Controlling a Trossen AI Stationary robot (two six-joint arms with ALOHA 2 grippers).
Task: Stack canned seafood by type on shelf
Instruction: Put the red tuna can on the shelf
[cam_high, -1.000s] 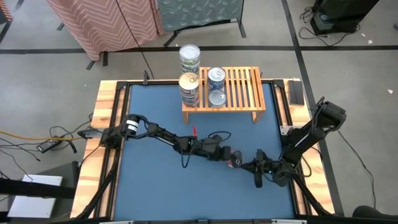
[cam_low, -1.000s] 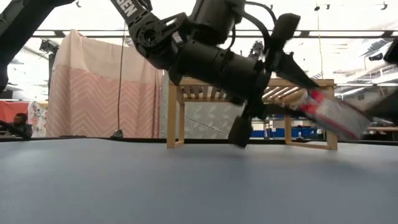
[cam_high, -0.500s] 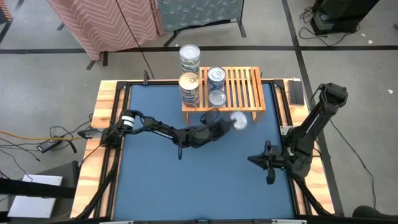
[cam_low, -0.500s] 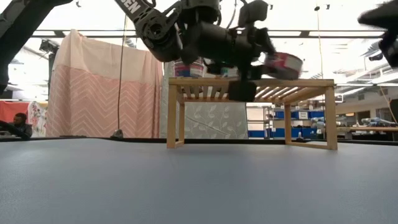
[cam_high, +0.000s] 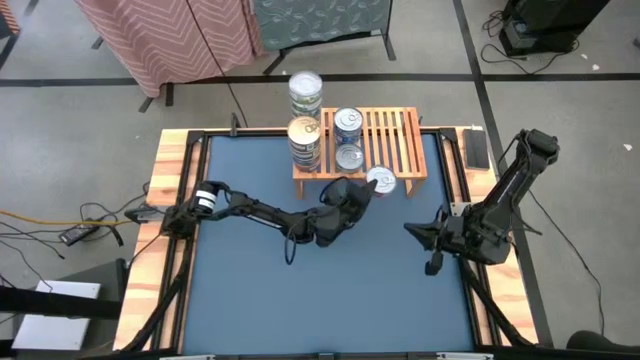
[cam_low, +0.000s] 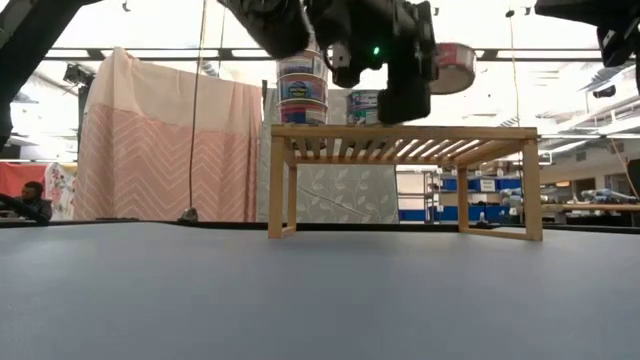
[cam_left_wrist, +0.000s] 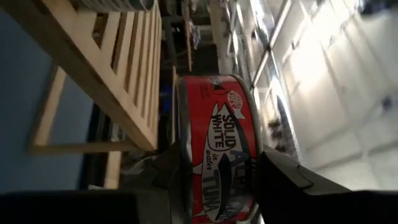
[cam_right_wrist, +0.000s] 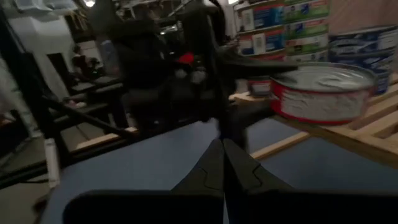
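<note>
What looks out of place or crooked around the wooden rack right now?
One tall stack of round tins stands on the left end of the light-wood slatted rack. The left gripper holds a red-labelled tuna tin above the rack's front edge, not set down.

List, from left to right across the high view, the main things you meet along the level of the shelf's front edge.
Wooden table frame → tall can stack at the shelf's left end → left gripper → red-labelled tuna can it holds over the shelf's front edge → right gripper, shut, a little nearer the front.
</note>
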